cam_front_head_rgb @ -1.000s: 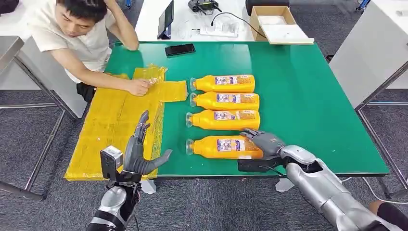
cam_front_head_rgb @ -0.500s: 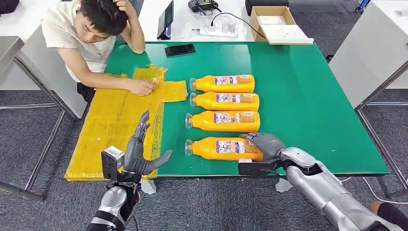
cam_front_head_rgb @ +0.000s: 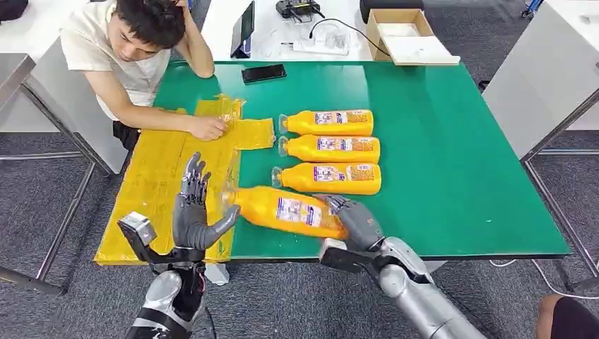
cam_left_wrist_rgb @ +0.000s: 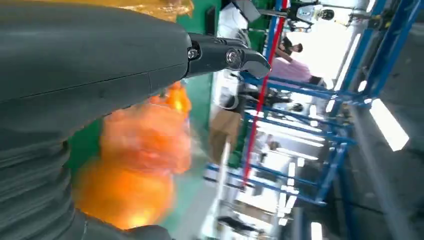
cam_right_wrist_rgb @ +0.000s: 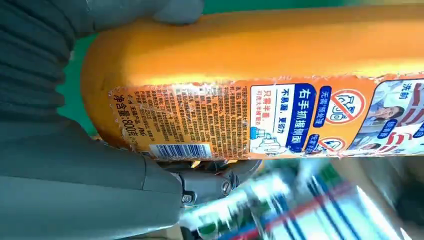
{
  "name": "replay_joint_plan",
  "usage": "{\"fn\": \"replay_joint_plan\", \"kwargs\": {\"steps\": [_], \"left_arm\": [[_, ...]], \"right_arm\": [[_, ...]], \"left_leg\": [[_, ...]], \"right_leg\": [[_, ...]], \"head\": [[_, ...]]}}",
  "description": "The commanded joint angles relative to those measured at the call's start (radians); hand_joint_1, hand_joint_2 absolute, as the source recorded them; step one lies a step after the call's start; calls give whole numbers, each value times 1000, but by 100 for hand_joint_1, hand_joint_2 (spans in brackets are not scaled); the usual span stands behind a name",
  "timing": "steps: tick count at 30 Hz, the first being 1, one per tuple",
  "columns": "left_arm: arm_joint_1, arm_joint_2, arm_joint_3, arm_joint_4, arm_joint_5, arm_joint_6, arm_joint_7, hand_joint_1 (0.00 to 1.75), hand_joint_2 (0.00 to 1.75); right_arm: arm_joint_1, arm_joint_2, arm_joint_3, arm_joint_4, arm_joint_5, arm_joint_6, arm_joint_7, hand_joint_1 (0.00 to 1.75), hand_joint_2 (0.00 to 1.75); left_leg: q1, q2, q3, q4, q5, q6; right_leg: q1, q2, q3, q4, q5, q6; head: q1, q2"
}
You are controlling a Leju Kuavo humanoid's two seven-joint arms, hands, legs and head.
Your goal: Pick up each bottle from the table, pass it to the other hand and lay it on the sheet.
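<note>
Right hand [cam_front_head_rgb: 355, 220] grips the base end of the held bottle [cam_front_head_rgb: 288, 210], which is lifted off the worktop [cam_front_head_rgb: 452, 162] and angled, neck toward 9 o'clock. Left hand [cam_front_head_rgb: 194, 212] holds nothing, fingers spread and upright, palm facing the neck just beside it, over the yellow sheet [cam_front_head_rgb: 152, 183].

Handover advice: bring the neck end fully into the left palm, let those fingers wrap the body before the right releases; keep the bottle level, since the smooth plastic may slip.

Surroundings: three bottles [cam_front_head_rgb: 328, 149] lie in a row at 12 o'clock of the held one. A person's hand [cam_front_head_rgb: 207, 128] rests on the sheet's far end, near the placing area; a phone [cam_front_head_rgb: 264, 73] lies beyond.
</note>
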Motion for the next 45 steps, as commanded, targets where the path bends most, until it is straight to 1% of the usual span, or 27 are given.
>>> {"fn": "replay_joint_plan", "kwargs": {"steps": [1, 2, 6, 7, 8, 9, 10, 11, 12, 13, 14, 17, 19, 20, 22, 23, 25, 26, 31, 35, 37, 42, 43, 44, 45], "left_arm": [[5, 2, -43, -18, 14, 54, 9, 0, 175], [6, 1, -54, -16, 25, 48, 14, 0, 175], [9, 5, -86, -26, 60, 20, 24, 0, 175], [9, 5, -90, -29, 72, 7, 28, 0, 175], [8, 11, -107, -34, 91, -32, 30, 0, 175], [8, 10, -111, -35, 91, -37, 28, 0, 175], [9, 10, -112, -37, 91, -38, 28, 0, 175], [7, 15, -124, -44, 89, -73, 7, 0, 175], [4, 12, -125, -44, 89, -80, 2, 0, 175], [3, 10, -126, -46, 89, -82, 0, 0, 175], [-3, 14, -135, -52, 77, -102, -24, 0, 175], [-7, 12, -138, -60, 63, -120, -47, 0, 175], [-7, 9, -136, -60, 69, -133, -49, 0, 175], [-7, 9, -136, -60, 69, -133, -49, 0, 175], [-7, 9, -136, -60, 69, -133, -49, 0, 175], [-7, 10, -136, -58, 69, -135, -49, 0, 175], [-7, 10, -135, -58, 69, -136, -50, 0, 175], [-7, 10, -135, -58, 69, -136, -50, 0, 175], [-7, 10, -135, -58, 69, -136, -50, 0, 175], [-7, 10, -135, -58, 69, -136, -50, 0, 175], [-7, 10, -135, -58, 69, -136, -50, 0, 175], [-7, 10, -135, -58, 69, -136, -50, 0, 175], [-7, 10, -135, -58, 69, -136, -50, 0, 175], [-7, 10, -135, -58, 69, -136, -50, 0, 175], [-7, 10, -135, -58, 69, -136, -50, 0, 175]], "right_arm": [[98, 168, -204, -171, -77, -88, -62, 175, 175], [101, 178, -213, -152, -88, -93, -70, 175, 175], [87, 207, -222, -88, -113, -98, -103, 175, 175], [82, 215, -220, -76, -119, -94, -107, 175, 175], [72, 226, -197, -43, -127, -61, -110, 175, 175], [73, 236, -186, -30, -125, -59, -109, 175, 175], [65, 240, -180, -15, -125, -57, -112, 175, 175], [43, 244, -129, 48, -140, 26, -113, 175, 175], [36, 252, -111, 77, -141, 38, -121, 175, 175], [31, 260, -102, 100, -142, 40, -133, 175, 175], [10, 272, -67, 157, -162, 106, -138, 175, 175], [-18, 300, -3, 251, -149, 138, -162, 175, 175], [-22, 317, 19, 279, -152, 152, -169, 175, 175], [-22, 317, 19, 279, -152, 152, -169, 175, 175], [-22, 317, 19, 279, -152, 152, -169, 175, 175], [-23, 314, 20, 278, -153, 152, -170, 175, 175], [-23, 311, 20, 275, -154, 152, -170, 175, 175], [-23, 311, 20, 275, -154, 152, -170, 175, 175], [-23, 311, 20, 275, -154, 152, -170, 175, 175], [-23, 311, 20, 275, -154, 152, -170, 175, 175], [-23, 311, 20, 275, -154, 152, -170, 175, 175], [-23, 311, 20, 275, -154, 152, -170, 175, 175], [-23, 311, 20, 275, -154, 152, -170, 175, 175], [-23, 311, 20, 275, -154, 152, -170, 175, 175], [-23, 311, 20, 275, -154, 152, -170, 175, 175]], "left_leg": [[0, 0, 2, 0, -1, -1], [1, 0, 5, -1, -2, -2], [0, -1, 2, 0, -1, -1], [0, 0, 4, -1, -2, -2], [0, 0, 2, 0, -1, -1], [0, 2, 4, -1, -2, -2], [0, 1, 3, 0, -2, -2], [1, 3, 5, -1, -2, -2], [0, 2, 3, -1, -2, -2], [1, 4, 6, -1, -2, -2], [0, 3, 4, -1, -2, -2], [1, 5, 7, -1, -3, -3], [1, 4, 4, -1, -2, -2], [1, 5, 5, -1, -2, -2], [1, 2, 2, -1, -1, -1], [1, 2, 4, -1, -2, -2], [0, 1, 2, -1, -1, -1], [1, 2, 4, 0, -2, -2], [0, 0, 2, -1, -1, -1], [0, 1, 5, -1, -2, -2], [0, 1, 2, -1, -1, -1], [1, 1, 5, -1, -2, -2], [0, 1, 3, -1, -1, -1], [0, 1, 4, 0, -2, -2], [0, 1, 2, -1, -1, -1]], "right_leg": [[1, -1, 2, 0, -2, -2], [1, -1, 5, -1, -3, -2], [0, -1, 2, -1, -1, -1], [0, -1, 4, -1, -2, -2], [0, 0, 2, -1, -1, -2], [0, 1, 4, -1, -2, -3], [0, 0, 3, -1, -1, -2], [1, 1, 4, -1, -1, -3], [0, 1, 3, -1, -1, -2], [1, 2, 5, -2, -1, -3], [1, 2, 4, -1, -1, -2], [2, 3, 5, -1, -1, -3], [1, 2, 3, -1, -1, -2], [2, 3, 4, -1, -1, -3], [1, 1, 2, -1, -1, -1], [1, 1, 4, -1, -1, -2], [0, 0, 2, -1, -1, -1], [1, 1, 4, -1, -1, -2], [-1, 0, 2, -1, -1, -1], [1, 0, 5, -1, -2, -3], [0, 0, 2, -1, -1, -2], [1, -1, 5, -1, -2, -3], [0, -1, 3, -1, -1, -2], [1, -1, 4, -1, -2, -2], [0, 0, 2, -1, -1, -2]], "head": [[0, 0], [0, 0], [0, 0], [0, 0], [0, 0], [0, 0], [0, 0], [0, 0], [0, 0], [0, 0], [0, 0], [0, 0], [0, 0], [0, 0], [0, 0], [0, 0], [0, 0], [0, 0], [0, 0], [0, 0], [0, 0], [0, 0], [0, 0], [0, 0], [0, 0]]}}
